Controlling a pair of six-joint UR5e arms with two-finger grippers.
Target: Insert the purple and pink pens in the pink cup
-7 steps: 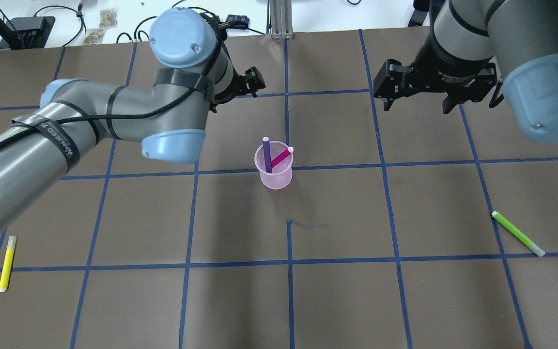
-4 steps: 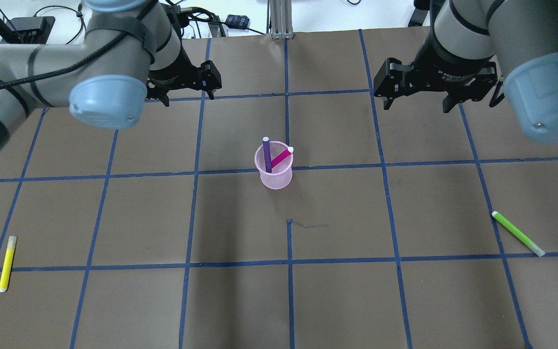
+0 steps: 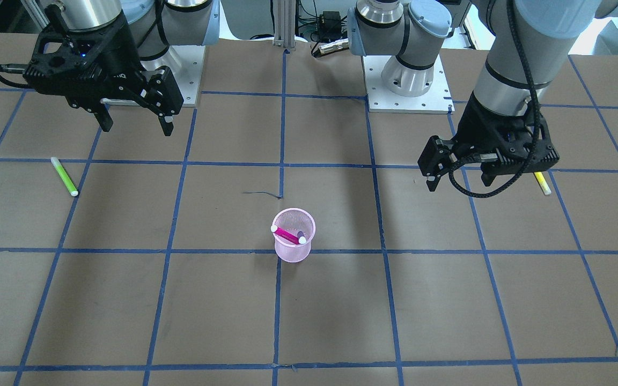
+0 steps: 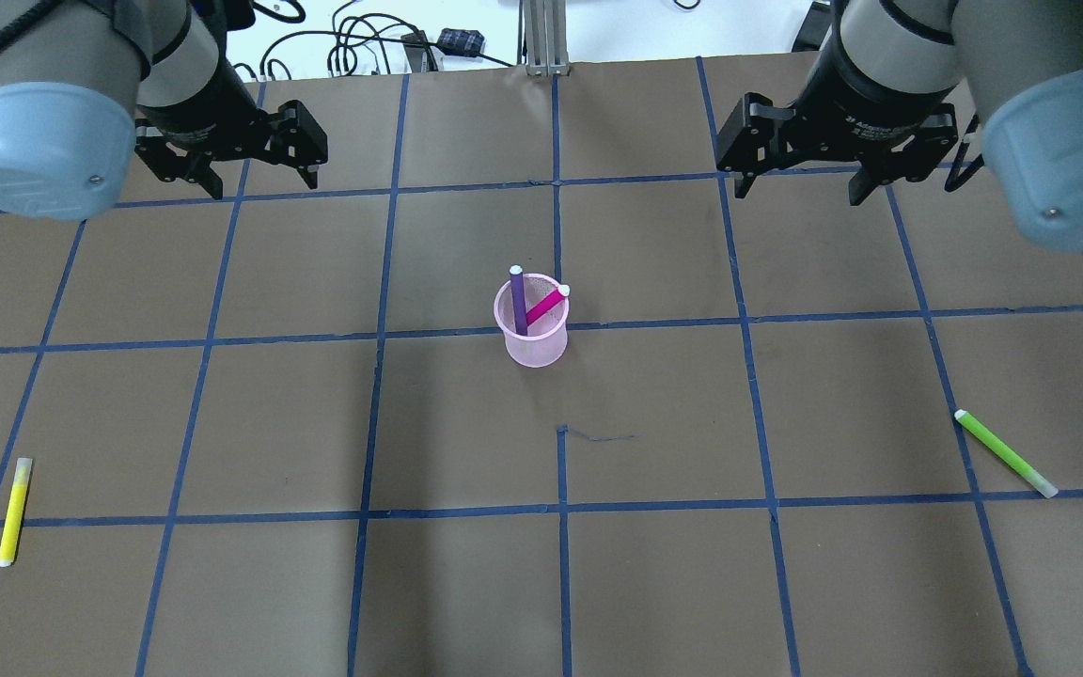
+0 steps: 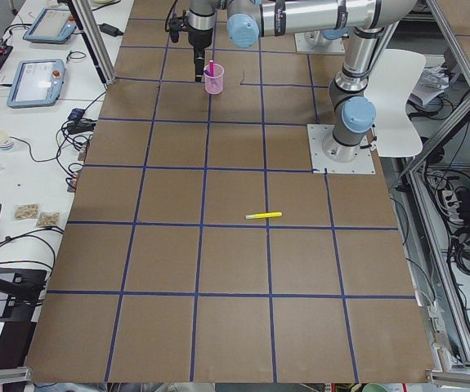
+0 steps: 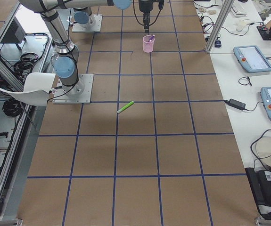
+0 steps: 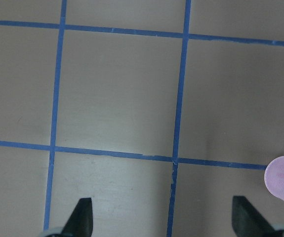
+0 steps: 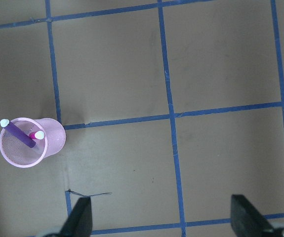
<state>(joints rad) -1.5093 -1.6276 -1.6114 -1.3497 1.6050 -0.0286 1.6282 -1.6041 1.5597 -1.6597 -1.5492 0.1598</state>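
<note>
The pink mesh cup [image 4: 536,348] stands upright at the table's middle. The purple pen [image 4: 518,301] and the pink pen [image 4: 547,305] both stand inside it, leaning on the rim. The cup also shows in the front view [image 3: 293,251] and the right wrist view [image 8: 53,137], and at the edge of the left wrist view [image 7: 281,177]. My left gripper [image 4: 264,183] is open and empty, high above the table, far left of the cup. My right gripper [image 4: 797,193] is open and empty, high and far right of the cup.
A yellow pen [image 4: 13,512] lies at the near left of the table. A green pen [image 4: 1004,453] lies at the near right. Blue tape lines grid the brown table. Cables and boxes lie beyond the far edge.
My left arm has swung left, away from the cup, with its gripper open. My right gripper has shifted slightly back. Cup and pens have not moved.
</note>
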